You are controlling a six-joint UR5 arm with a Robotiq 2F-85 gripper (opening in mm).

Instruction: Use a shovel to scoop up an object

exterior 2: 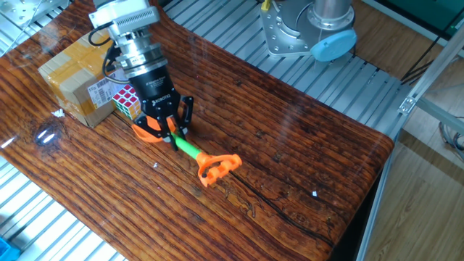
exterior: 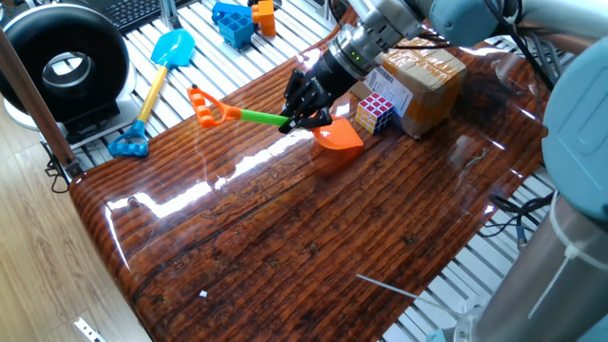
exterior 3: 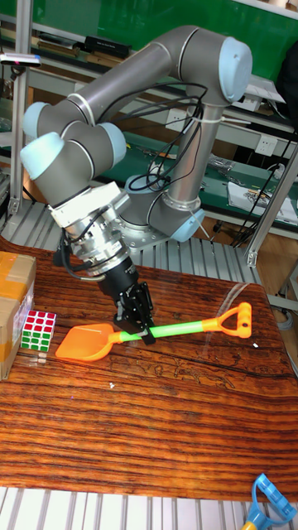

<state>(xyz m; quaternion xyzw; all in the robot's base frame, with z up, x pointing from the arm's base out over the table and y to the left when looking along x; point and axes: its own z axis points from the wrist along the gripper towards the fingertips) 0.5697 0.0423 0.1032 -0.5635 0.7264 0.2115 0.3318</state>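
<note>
I see the shovel (exterior 3: 132,335) held above the desk (exterior: 285,237) with its orange blade tipped down toward the wood and its D-handle raised; from the tall fixed view the green shaft rises slightly toward the handle end. My claw (exterior 3: 142,329) is closed on the green shaft just behind the blade, fingers pinching it from both sides. The blade's tip sits just beside the Rubik's cube (exterior 3: 37,330), which rests on the desk; I cannot tell whether they touch. The cube stands against the cardboard box (exterior 2: 72,72) behind it. In one fixed view the cube (exterior: 374,111) lies between the blade and the box. Farther off, past the desk edge on the slatted metal surface, a blue shovel with a yellow shaft (exterior: 157,85) lies near a black round device (exterior: 62,62).
</note>
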